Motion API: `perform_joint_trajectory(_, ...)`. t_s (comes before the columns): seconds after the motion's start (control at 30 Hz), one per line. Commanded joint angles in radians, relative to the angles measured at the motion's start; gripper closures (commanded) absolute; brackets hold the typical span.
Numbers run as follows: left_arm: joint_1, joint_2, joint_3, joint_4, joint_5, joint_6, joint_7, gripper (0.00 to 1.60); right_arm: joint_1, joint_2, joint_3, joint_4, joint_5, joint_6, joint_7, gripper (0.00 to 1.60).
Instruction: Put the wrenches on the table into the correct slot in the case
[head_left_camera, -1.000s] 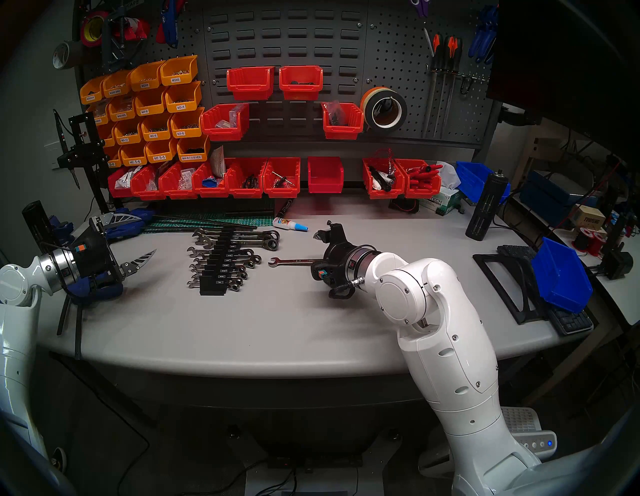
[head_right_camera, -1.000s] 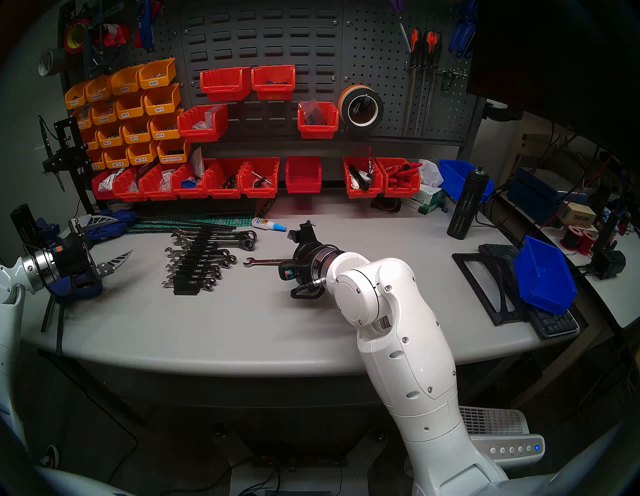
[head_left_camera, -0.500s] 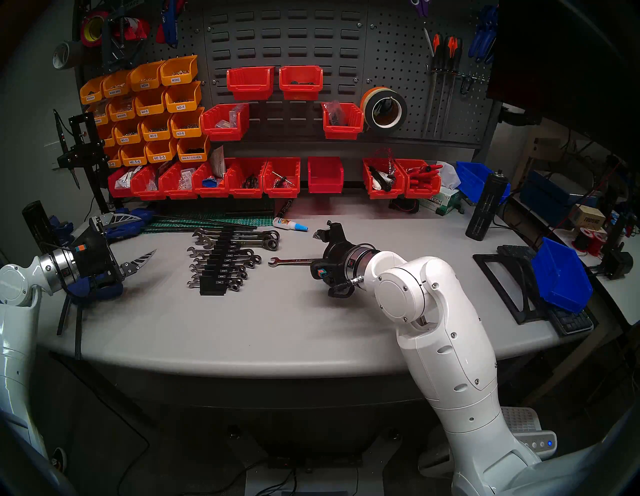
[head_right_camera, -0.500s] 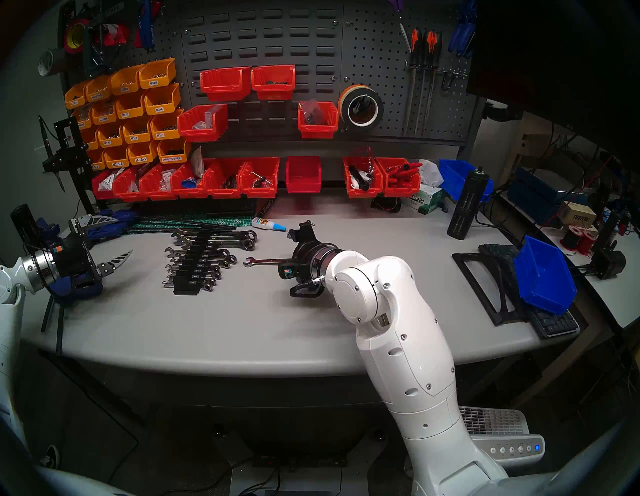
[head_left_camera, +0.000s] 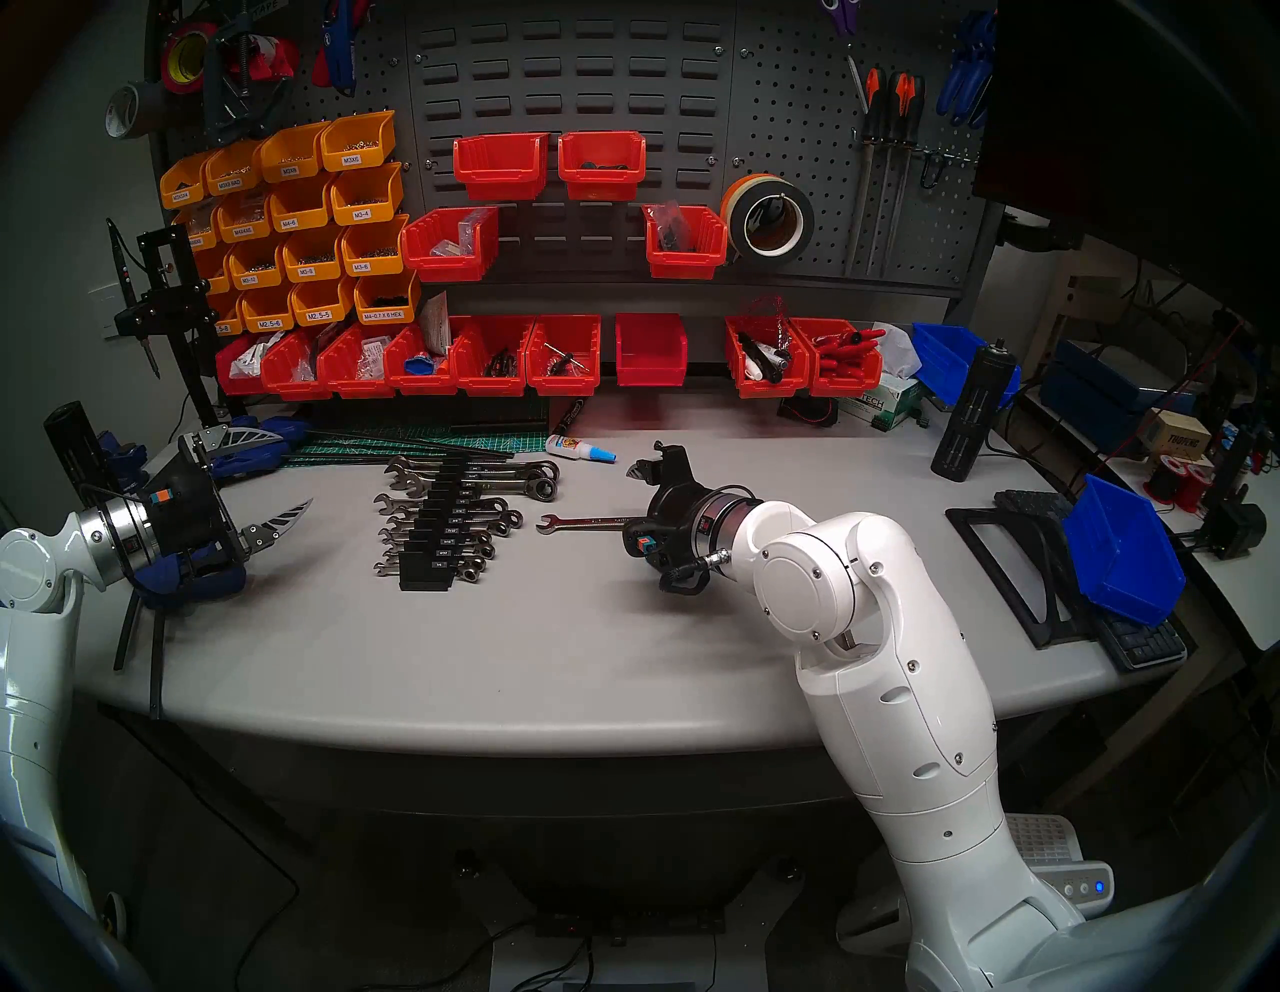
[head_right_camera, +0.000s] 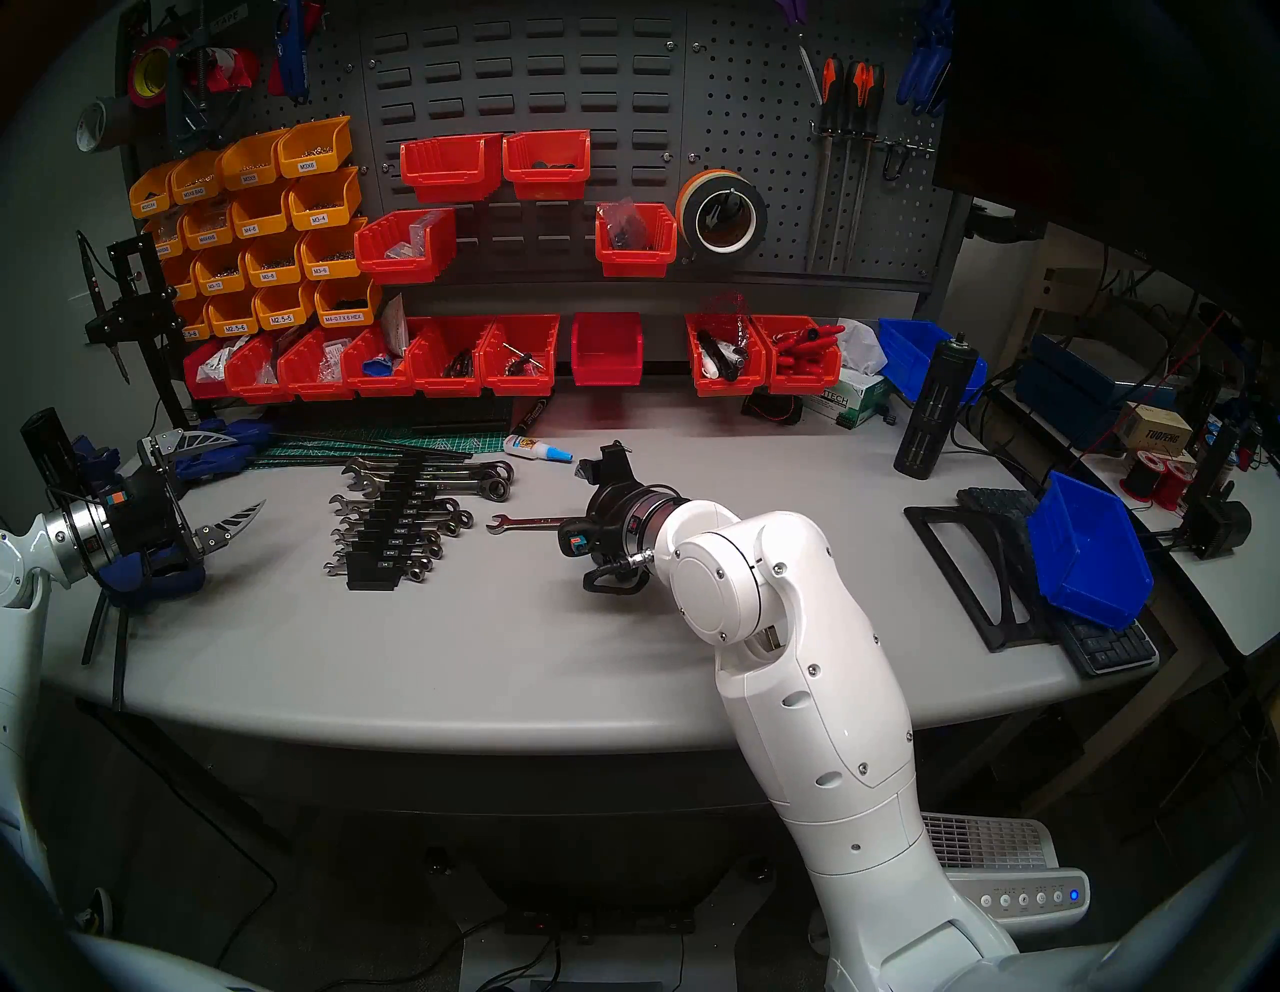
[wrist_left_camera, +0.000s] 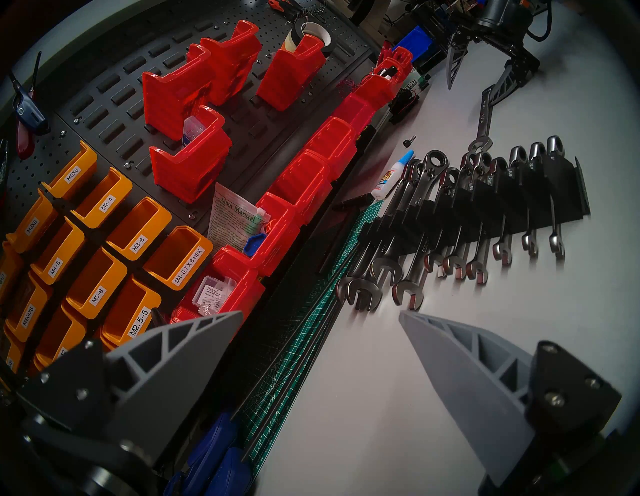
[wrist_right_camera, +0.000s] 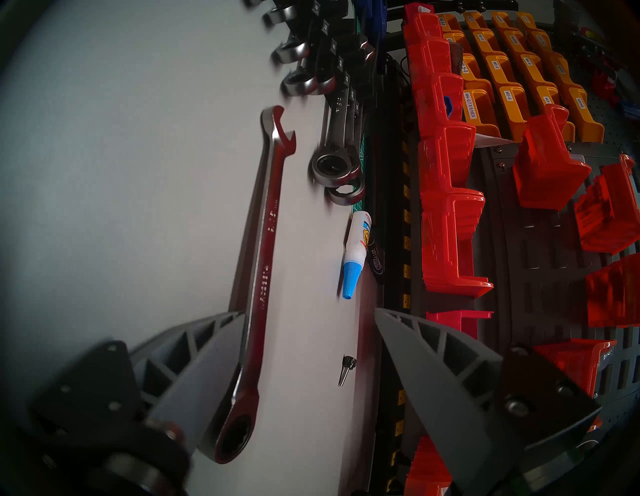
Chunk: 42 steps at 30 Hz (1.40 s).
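Leftmost, the left gripper (head_left_camera: 277, 485) hovers spread and empty beside the rack (head_left_camera: 436, 533). Rightward, the loose wrench (head_left_camera: 585, 524) lies flat on the table (head_left_camera: 485, 658), long axis toward the nearer right gripper (wrist_right_camera: 308, 318), jaws spread around its ring end.

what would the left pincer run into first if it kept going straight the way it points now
Probably the near open-jaw ends of the wrenches stored in the black rack. The left pincer stands open, aimed low across the bare table toward them; depth is uncertain.
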Motion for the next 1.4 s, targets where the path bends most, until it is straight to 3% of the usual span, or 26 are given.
perform_joint_trajectory(0.0,-0.021,0.013,-0.018,-0.012,-0.012,0.001,0.006,0.0,-0.043,0.021,-0.008,0.055,0.006,0.0,0.041,0.45)
perform_joint_trajectory(0.03,-0.021,0.013,-0.018,-0.012,-0.012,0.001,0.006,0.0,-0.042,0.023,-0.009,0.056,0.009,-0.001,0.041,0.62)
perform_joint_trajectory(0.17,-0.021,0.013,-0.018,-0.012,-0.012,0.0,0.006,0.0,-0.041,0.026,-0.01,0.058,0.015,-0.002,0.042,0.79)
perform_joint_trajectory(0.6,-0.021,0.013,-0.018,-0.012,-0.012,0.0,0.006,0.0,-0.029,0.043,-0.019,0.062,0.039,-0.008,0.052,0.55)
perform_joint_trajectory(0.63,-0.021,0.013,-0.018,-0.012,-0.012,0.0,0.006,0.0,-0.028,0.046,-0.02,0.063,0.043,-0.009,0.052,0.1)
perform_joint_trajectory(0.67,-0.021,0.013,-0.018,-0.012,-0.012,0.0,0.006,0.0,-0.028,0.046,-0.02,0.063,0.043,-0.009,0.052,0.1)
perform_joint_trajectory(0.7,-0.021,0.013,-0.018,-0.012,-0.012,0.0,0.006,0.0,-0.027,0.047,-0.021,0.063,0.044,-0.01,0.052,0.0)
perform_joint_trajectory(1.37,-0.021,0.013,-0.018,-0.012,-0.011,0.0,0.006,0.0,0.006,0.041,-0.042,0.116,0.039,-0.01,0.017,0.0)
